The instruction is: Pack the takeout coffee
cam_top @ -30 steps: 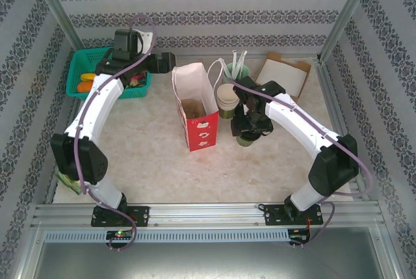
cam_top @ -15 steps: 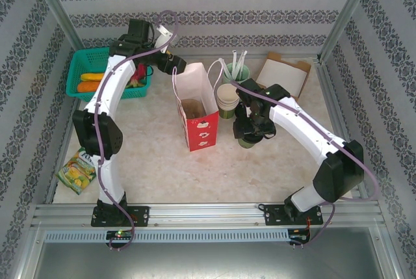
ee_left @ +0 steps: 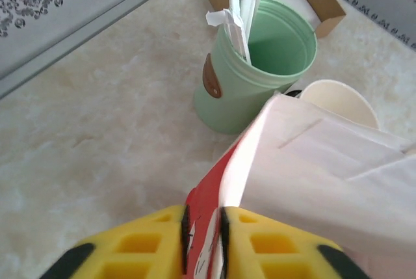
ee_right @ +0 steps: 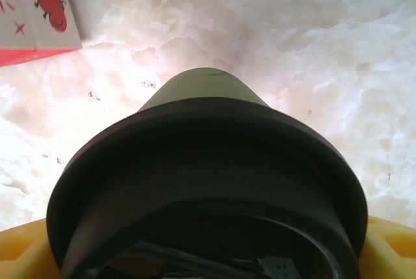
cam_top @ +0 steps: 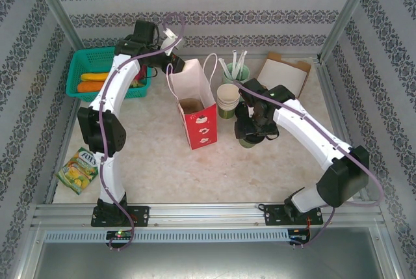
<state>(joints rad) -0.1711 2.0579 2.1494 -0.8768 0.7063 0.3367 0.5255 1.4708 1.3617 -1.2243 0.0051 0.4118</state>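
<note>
The takeout coffee [cam_top: 247, 140], a small pale cup under a black lid, stands right of the paper bag. My right gripper [cam_top: 252, 129] is down over it. In the right wrist view the black lid [ee_right: 195, 162] spans the gap between the yellow fingers [ee_right: 19, 253], so my right gripper [ee_right: 208, 253] is shut on the cup's top. The red-and-white paper bag [cam_top: 195, 106] stands open mid-table. My left gripper [cam_top: 174, 69] pinches its far left rim. The left wrist view has the bag's edge [ee_left: 221, 181] clamped in my left gripper [ee_left: 205, 240].
A mint-green cup with white straws [cam_top: 234, 71] [ee_left: 260, 77] and a stack of lidless paper cups [cam_top: 227, 100] [ee_left: 338, 100] stand just behind the coffee. A cardboard box [cam_top: 284, 74] lies back right, a teal basket [cam_top: 78, 64] back left, a snack packet [cam_top: 78, 170] front left.
My left arm swung right from the basket to the bag's rim and closed on it, and the bag's mouth now leans left. The right arm and the coffee hardly moved.
</note>
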